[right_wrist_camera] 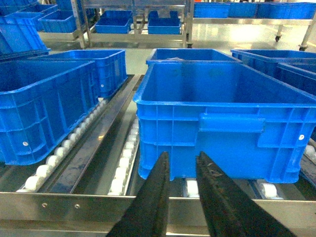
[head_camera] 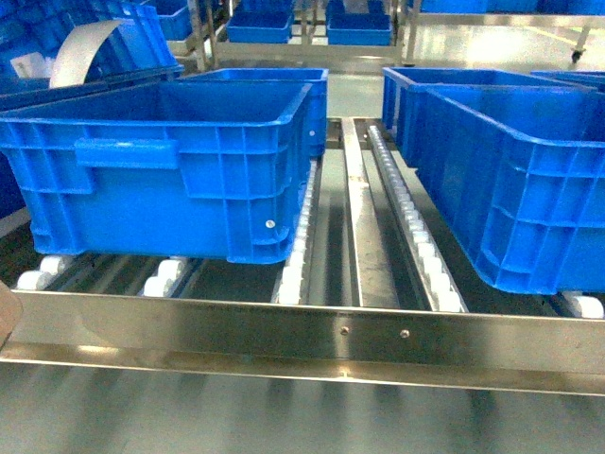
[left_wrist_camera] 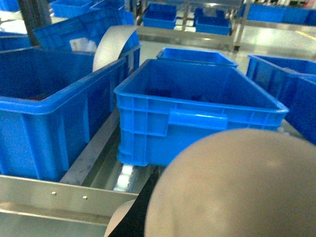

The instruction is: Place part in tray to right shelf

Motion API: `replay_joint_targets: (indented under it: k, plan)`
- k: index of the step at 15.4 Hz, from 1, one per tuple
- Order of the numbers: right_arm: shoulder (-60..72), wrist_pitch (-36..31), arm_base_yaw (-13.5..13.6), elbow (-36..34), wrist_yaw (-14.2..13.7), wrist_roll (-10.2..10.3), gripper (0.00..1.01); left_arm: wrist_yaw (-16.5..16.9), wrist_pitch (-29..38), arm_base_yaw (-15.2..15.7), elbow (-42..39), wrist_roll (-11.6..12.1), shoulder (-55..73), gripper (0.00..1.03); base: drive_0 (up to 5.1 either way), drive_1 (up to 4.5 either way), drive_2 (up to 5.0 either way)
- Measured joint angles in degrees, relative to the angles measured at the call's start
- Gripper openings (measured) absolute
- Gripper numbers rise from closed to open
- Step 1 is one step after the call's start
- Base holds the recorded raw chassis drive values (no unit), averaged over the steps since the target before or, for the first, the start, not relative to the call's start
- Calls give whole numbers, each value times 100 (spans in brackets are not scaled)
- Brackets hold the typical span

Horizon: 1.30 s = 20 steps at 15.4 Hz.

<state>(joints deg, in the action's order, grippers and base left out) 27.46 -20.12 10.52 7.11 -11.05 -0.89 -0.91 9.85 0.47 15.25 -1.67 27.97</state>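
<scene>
**Right gripper empty at the rack, part not in sight**

My right gripper (right_wrist_camera: 182, 165) hangs just short of the flat steel front rail (right_wrist_camera: 64, 205) of the silver metal flow rack with white roller tracks (head_camera: 416, 246), its two black fingers (right_wrist_camera: 158, 197) a narrow gap apart with nothing between them. Beyond that rail sits a large blue plastic crate (right_wrist_camera: 222, 123), straight ahead of the fingertips.

My left gripper I cannot judge: the left wrist view is mostly blocked by a big beige rounded plastic surface (left_wrist_camera: 232, 187), which I take to be the dustpan-shaped tray, held near the same rail.

The small blue part shows in no view; I assume it lies in the tray but cannot confirm it.

My worry: tipping blind, the part could miss the crate and drop between the rollers, or the tray's lip could knock the rail.
</scene>
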Motion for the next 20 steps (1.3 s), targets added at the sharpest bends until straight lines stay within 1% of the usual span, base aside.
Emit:
replay_joint_targets:
  k: [1,2,3,4,5,7,8,9,10,13,14,15,16,17,18,20]
  plan:
    - [-195,83,-133,-76,179,2,8,81,146,-46,-122,39,-221,13,-36,-36,-36]
    - [-385,173,-282,-197,308,9,2,94,223,-63,-273,63,-417,13,-36,-36,-36]
    - [-507,258,-376,-262,387,11,2,87,212,-63,-466,63,-535,13,0,0,0]
    - [-706,402,-774,-339,901,22,2,87,173,-52,-667,66,-645,13,0,0,0]
    - [-859,461,-1095,-380,1005,24,2,90,162,-52,-789,63,-754,13,0,0,0]
    - [-1093,634,-1051,-446,1110,33,2,92,144,-52,-922,63,-1032,13,0,0,0]
    - [-1215,710,-1054,-490,1104,33,2,85,114,-52,-1001,68,-1152,13,0,0,0]
    - [-1333,551,-1054,-629,1104,35,2,87,48,-52,-1095,66,-1246,13,0,0,0]
    - [-1447,743,-1054,-640,1104,39,2,87,-4,-52,-1176,66,-1351,13,0,0,0]
    - [-1744,1019,-1054,-640,1106,42,2,90,-140,-52,-1261,66,-1644,13,0,0,0]
    - [-2041,1464,-1054,-634,1104,42,2,90,-199,-52,-1294,66,-1720,13,0,0,0]
    - [-2629,2057,-1054,-636,1106,44,2,68,-734,-52,-1307,66,-2124,13,0,0,0]
    - [-2721,1958,-1054,-619,1102,44,2,76,-1174,-46,-1438,46,-2723,13,0,0,0]
    - [-2721,2063,-1054,-636,1113,44,2,74,-905,-52,-1434,83,-2734,13,0,0,0]
    - [-2721,2022,-1054,-636,1108,44,2,72,-1080,-48,-1436,79,-2736,13,0,0,0]
    - [-2721,2037,-1054,-636,1106,44,2,87,-1032,-48,-1436,83,-2736,13,0,0,0]
